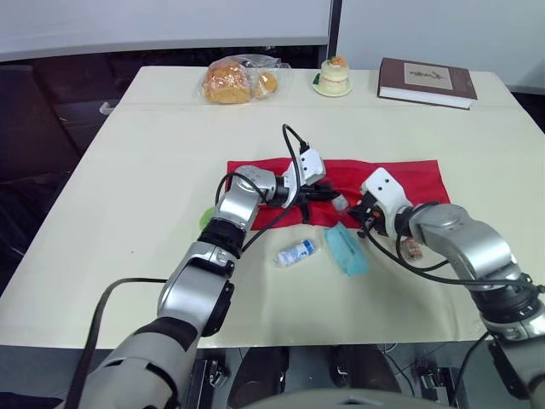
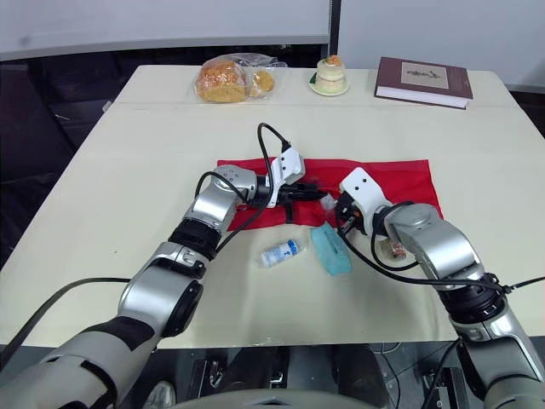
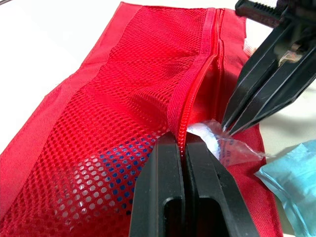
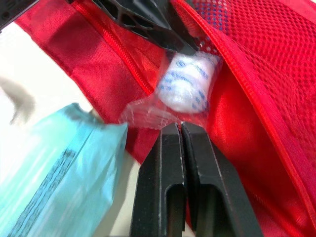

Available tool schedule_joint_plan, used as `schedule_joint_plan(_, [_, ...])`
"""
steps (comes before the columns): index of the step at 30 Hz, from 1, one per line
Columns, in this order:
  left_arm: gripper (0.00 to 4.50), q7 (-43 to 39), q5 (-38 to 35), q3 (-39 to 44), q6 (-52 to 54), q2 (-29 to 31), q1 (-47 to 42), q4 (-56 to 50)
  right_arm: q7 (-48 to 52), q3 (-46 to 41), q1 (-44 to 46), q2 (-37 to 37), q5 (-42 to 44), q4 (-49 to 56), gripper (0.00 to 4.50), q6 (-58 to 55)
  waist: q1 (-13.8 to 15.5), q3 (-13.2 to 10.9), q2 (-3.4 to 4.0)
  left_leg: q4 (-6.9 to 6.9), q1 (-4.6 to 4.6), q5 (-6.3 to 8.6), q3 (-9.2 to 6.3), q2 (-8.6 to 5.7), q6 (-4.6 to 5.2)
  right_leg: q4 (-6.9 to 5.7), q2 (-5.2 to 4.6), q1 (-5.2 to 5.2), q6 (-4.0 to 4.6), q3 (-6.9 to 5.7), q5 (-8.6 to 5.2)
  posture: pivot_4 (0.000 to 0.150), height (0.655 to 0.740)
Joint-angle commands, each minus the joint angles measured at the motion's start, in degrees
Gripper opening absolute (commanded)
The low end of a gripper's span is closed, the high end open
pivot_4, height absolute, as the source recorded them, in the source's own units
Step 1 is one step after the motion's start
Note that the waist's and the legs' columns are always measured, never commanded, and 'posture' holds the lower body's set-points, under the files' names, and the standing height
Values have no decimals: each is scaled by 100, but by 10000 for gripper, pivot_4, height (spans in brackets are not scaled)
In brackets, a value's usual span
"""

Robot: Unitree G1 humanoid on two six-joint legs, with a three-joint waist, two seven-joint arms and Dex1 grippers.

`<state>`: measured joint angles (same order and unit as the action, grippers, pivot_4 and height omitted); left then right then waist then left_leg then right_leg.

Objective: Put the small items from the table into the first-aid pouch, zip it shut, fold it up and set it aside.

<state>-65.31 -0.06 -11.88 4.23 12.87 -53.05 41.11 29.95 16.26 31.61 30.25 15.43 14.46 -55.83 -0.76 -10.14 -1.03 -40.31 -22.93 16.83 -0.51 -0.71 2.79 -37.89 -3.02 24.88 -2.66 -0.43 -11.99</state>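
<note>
The red mesh first-aid pouch (image 1: 387, 179) lies flat at the table's middle, its zipper partly undone. My left gripper (image 3: 183, 140) is shut on the raised zipper edge (image 3: 190, 94), holding the mouth up. Facing it, my right gripper (image 4: 178, 127) is shut on the clear wrapper of a white bandage roll packet (image 4: 186, 86), which sits halfway into the opening. In front of the pouch lie a teal packet (image 1: 346, 248) and a small white-and-blue bottle (image 1: 296, 252). Another small item (image 1: 414, 249) rests beside my right forearm.
Along the far edge sit a bag of bread (image 1: 234, 81), a small cake on a plate (image 1: 333, 77) and a brown book (image 1: 427, 83). A green scrap (image 1: 205, 219) peeks out under my left arm.
</note>
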Motion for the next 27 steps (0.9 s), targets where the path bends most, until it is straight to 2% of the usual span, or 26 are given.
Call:
schedule_joint_plan(1, [0,-67,-91,-33,-14,-20,-33,-268,-113,93,309,-293,-235,-236,707,305,4,0,0,0,0,0,-2,0,0,-1,0,0,0,-2,0,1500,7289])
schedule_joint_plan(7, [0,-112,-113,-71,94,-13,99,-470,-409,174,711,-921,-720,-1227,707,926,-3,0,0,0,0,-1,2,-1,-2,0,-1,0,0,2,0,1500,7289])
schedule_joint_plan(12, [0,-137,-110,-86,149,10,157,-545,-447,22,817,-1322,-812,-1560,707,1465,-9,0,0,0,1,-3,1,0,-6,-2,0,2,1,2,0,1500,7289])
schedule_joint_plan(20, [0,-24,-40,-23,-52,89,41,-242,26,-120,232,-920,-652,-624,707,1190,7,0,1,0,-1,-3,0,-1,-5,1,-1,2,0,1,0,1500,7289])
schedule_joint_plan(24, [0,100,-18,48,-236,107,-108,52,694,-730,-633,-317,-146,608,707,1835,20,-1,1,1,-5,0,-7,-2,-1,9,-2,1,0,-4,0,1500,7289])
schedule_joint_plan(27, [0,185,-4,74,-399,117,-192,275,1141,-1360,-1180,96,374,1211,707,1894,22,-1,1,1,-5,0,-7,-3,0,8,-1,0,-1,-4,0,1500,7289])
